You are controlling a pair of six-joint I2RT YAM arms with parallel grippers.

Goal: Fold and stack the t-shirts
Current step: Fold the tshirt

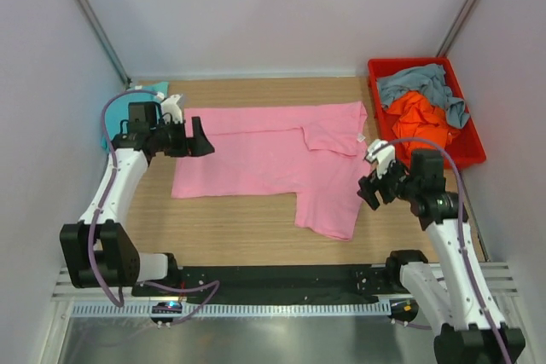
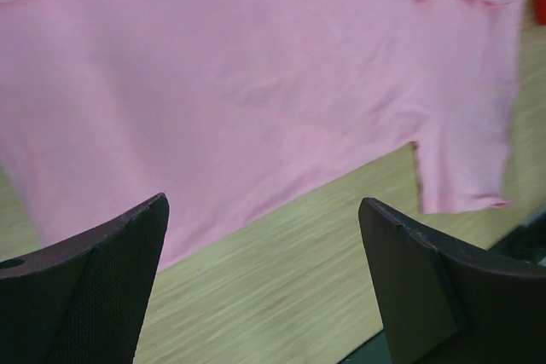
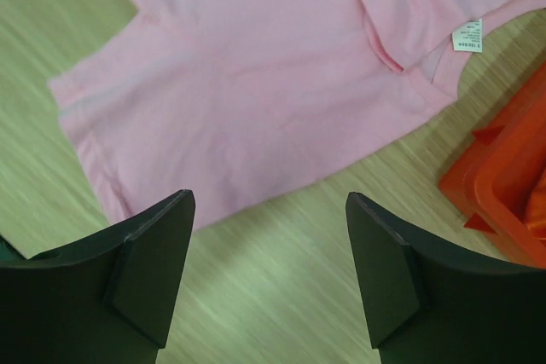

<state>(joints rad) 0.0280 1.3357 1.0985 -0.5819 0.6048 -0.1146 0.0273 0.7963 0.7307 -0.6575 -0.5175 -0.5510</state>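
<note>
Pink t-shirt (image 1: 256,159) lies flat on desk (image 1: 230,228), upper sleeve folded inward. Left end effector (image 1: 198,138) wide, empty, at the shirt's left edge. Right end effector (image 1: 375,187) wide, empty, beside the lower sleeve. Orange t-shirt (image 1: 418,117) and grey-blue t-shirt (image 1: 426,83) in red bin (image 1: 469,153).

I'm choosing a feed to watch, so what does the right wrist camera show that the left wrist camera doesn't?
Only right wrist: the white care label and the open right gripper. Only left wrist: the shirt's bottom hem and the open left gripper. Both: the pink t-shirt, its near sleeve, the wooden table.
</note>
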